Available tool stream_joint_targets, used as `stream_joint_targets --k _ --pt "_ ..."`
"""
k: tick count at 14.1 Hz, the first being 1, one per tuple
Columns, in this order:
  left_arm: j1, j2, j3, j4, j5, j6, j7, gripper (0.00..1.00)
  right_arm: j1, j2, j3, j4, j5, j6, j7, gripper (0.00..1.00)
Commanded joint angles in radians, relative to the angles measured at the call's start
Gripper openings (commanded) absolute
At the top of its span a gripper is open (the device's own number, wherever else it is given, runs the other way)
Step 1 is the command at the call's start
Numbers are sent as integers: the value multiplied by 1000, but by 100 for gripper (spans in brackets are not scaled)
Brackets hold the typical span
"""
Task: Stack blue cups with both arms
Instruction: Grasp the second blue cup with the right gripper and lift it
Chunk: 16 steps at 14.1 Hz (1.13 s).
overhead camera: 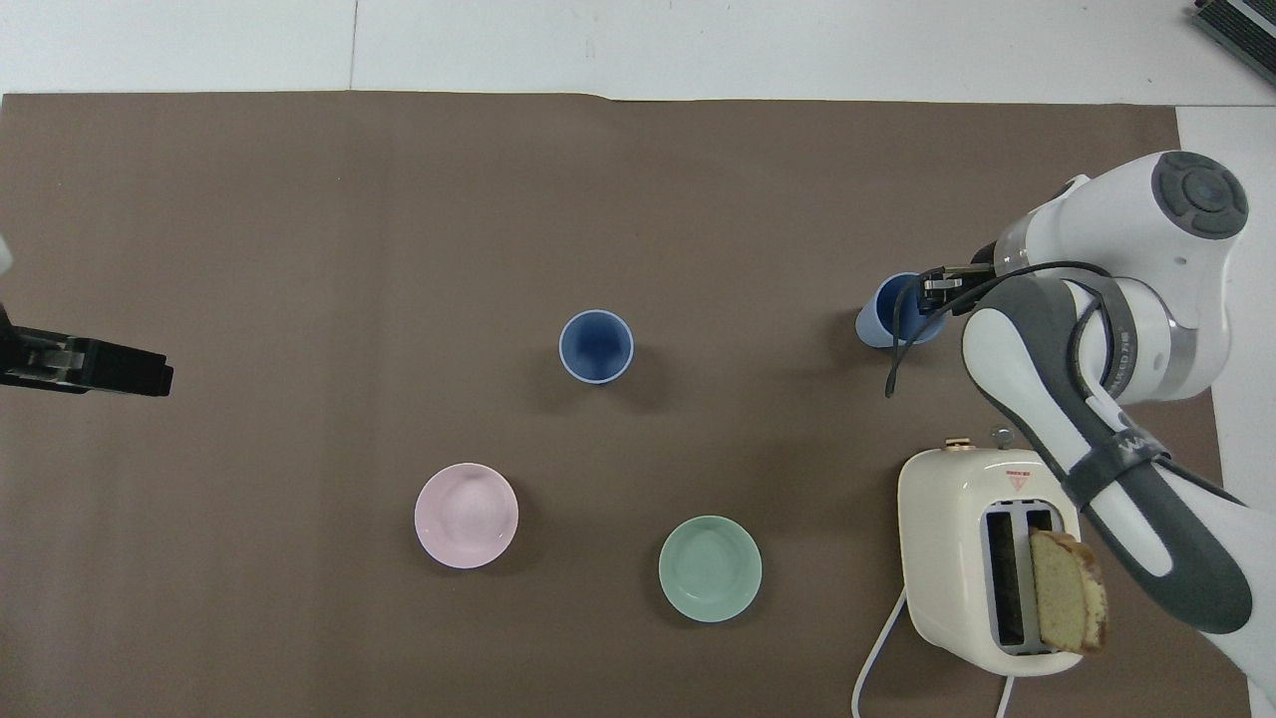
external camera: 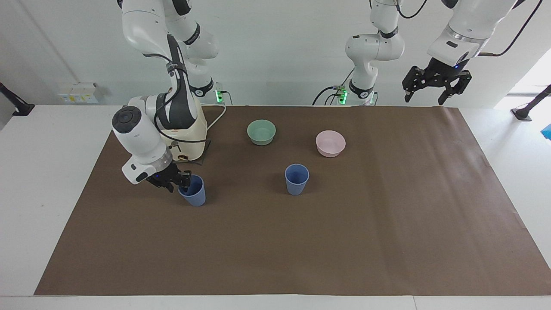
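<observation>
Two blue cups stand upright on the brown mat. One blue cup [external camera: 297, 180] [overhead camera: 596, 346] is at the middle of the mat, with nothing touching it. The other blue cup [external camera: 194, 196] [overhead camera: 887, 319] stands toward the right arm's end, a little farther from the robots than the toaster. My right gripper [external camera: 180, 183] [overhead camera: 932, 291] is down at this cup's rim, one finger inside and one outside, closing on its wall. My left gripper [external camera: 424, 100] [overhead camera: 150, 367] hangs open and empty, high over the mat's edge at the left arm's end.
A cream toaster [external camera: 193, 137] [overhead camera: 972, 558] with a bread slice [overhead camera: 1067, 593] in one slot stands near the robots at the right arm's end. A green bowl [external camera: 261, 131] [overhead camera: 710, 568] and a pink bowl [external camera: 330, 143] [overhead camera: 467, 516] sit nearer to the robots than the middle cup.
</observation>
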Motion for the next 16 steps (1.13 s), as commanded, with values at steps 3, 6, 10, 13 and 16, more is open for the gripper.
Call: stream_joint_targets --k 3,6,10,13,16 --pt "9 -9 -6 10 12 -23 6 100 -5 -5 2 -17 5 26 -25 0" --pt "11 -9 -8 10 12 -23 4 100 10 1 2 3 5 22 -13 0" --pt "11 -9 -8 10 12 -23 6 100 35 -9 3 67 5 -43 21 0" --pt "11 -9 -6 10 12 -23 6 100 72 -23 8 161 5 -148 109 0" --pt "11 -9 -8 10 12 -23 6 100 147 -29 8 240 2 -207 234 0"
